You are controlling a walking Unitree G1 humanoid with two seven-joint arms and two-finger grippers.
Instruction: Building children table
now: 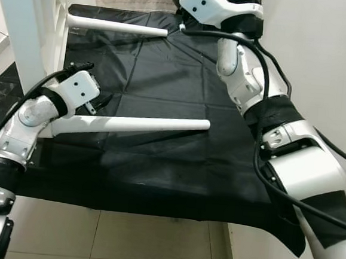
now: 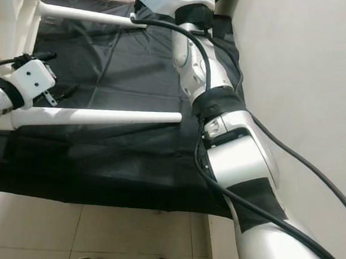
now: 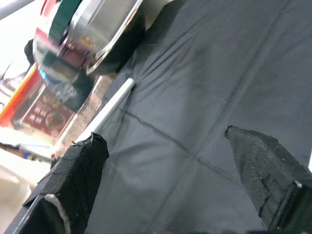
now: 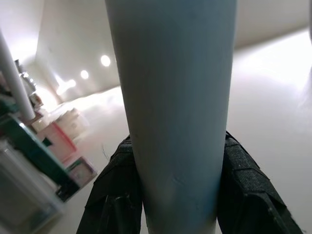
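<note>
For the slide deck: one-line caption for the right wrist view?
Right hand shut on a white table leg, fingers pressing both sides, bright room behind.

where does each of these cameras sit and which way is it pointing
Left eye view: on the head, looking down at the black sheet and two white table legs; both silver arms show.
Right eye view: same scene, taken slightly from the right.
Left wrist view: along the open left gripper over the sheet, toward the far leg.
Right wrist view: along the right gripper, shut on that far leg.
Shared: the near leg in both eye views.
</note>
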